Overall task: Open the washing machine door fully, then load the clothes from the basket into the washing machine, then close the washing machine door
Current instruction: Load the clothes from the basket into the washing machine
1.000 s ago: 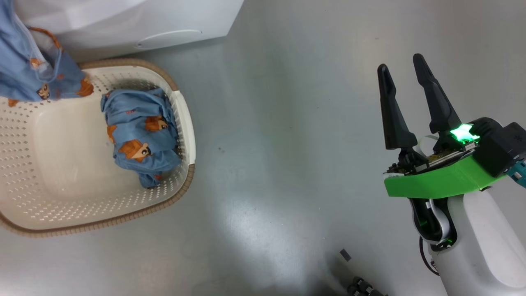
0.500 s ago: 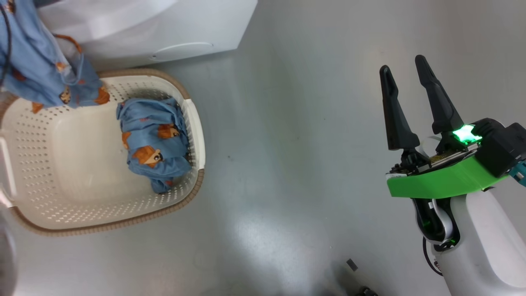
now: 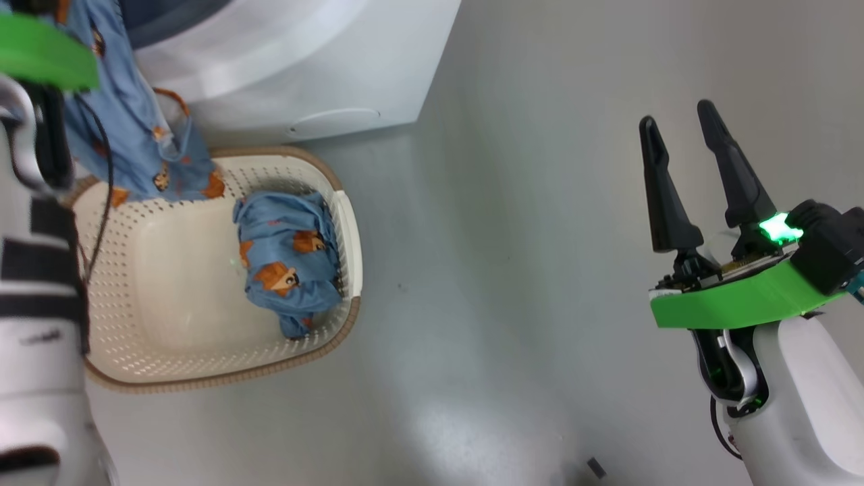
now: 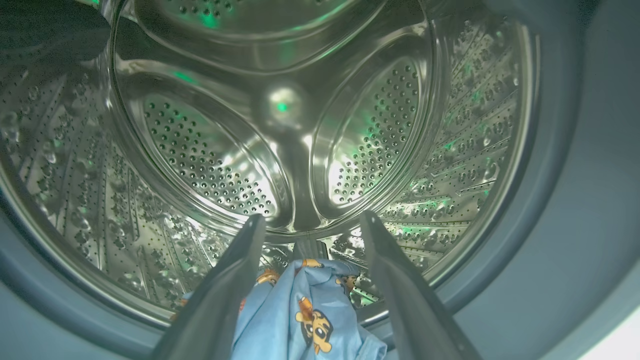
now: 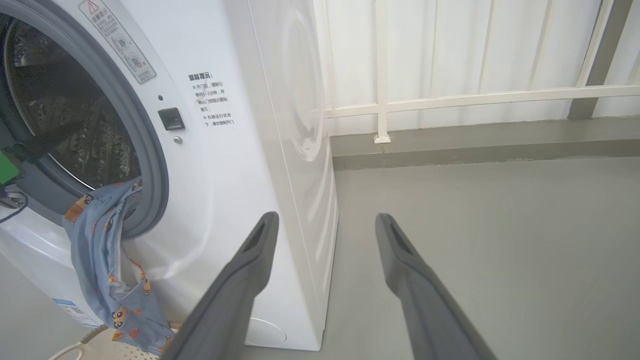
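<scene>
The left end effector (image 4: 307, 217) reaches into the mouth of the washing machine (image 5: 225, 175), pointing at the back of the steel drum (image 4: 280, 110). Its jaws stand wide apart with nothing pinched between them. One garment (image 5: 100, 240) of the clothes is only partly loaded. Its upper end lies over the grey gasket (image 5: 150, 165), between and below the left fingers, toward the wrist and not ahead of the tips. Its long axis runs straight down the machine's front to the basket (image 3: 202, 374), so most of it hangs outside. Getting it in probably means a grasp lower down, followed by a push inward and upward.

The second bundle (image 3: 287, 263) sits in the basket against its right-hand wall. The right end effector (image 3: 677, 113) also stands with jaws apart and empty, over bare floor (image 3: 513, 270) well away from both pieces (the left arm looks nearer to each).
</scene>
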Tool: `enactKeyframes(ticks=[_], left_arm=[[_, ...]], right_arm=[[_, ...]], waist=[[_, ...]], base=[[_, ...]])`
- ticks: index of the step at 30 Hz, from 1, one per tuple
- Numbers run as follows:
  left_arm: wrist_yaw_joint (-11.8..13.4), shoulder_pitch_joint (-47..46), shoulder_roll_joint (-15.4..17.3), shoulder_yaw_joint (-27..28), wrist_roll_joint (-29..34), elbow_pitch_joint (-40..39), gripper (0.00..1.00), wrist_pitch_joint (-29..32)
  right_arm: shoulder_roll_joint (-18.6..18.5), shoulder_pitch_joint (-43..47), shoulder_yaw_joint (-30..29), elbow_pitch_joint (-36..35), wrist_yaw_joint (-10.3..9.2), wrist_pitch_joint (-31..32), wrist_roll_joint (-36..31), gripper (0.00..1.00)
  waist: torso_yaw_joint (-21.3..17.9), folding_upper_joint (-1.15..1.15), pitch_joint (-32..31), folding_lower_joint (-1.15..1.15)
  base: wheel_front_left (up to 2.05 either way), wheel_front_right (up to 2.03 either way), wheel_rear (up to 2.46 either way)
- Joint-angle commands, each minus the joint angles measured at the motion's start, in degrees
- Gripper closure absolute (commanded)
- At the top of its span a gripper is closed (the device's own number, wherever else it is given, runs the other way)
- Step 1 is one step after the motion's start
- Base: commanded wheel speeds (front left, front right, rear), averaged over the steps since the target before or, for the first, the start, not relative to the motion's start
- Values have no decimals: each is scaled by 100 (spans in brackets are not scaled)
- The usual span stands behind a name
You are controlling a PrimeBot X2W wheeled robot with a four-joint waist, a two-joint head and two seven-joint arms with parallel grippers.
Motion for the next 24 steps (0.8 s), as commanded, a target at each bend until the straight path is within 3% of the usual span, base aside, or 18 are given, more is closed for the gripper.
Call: enactKeyframes(ticks=[1, 24], left_arm=[[-58, 274, 215, 106, 83, -307, 0, -33], [-504, 3802, -598, 886, 513, -2292, 0, -33]], right_arm=[[-59, 204, 83, -98, 26, -28, 38, 0], [-463, 984, -80, 123, 26, -28, 28, 0]], waist=[[82, 0, -191, 1], [610, 0, -1712, 1]], base=[[0, 0, 0], [0, 0, 0]])
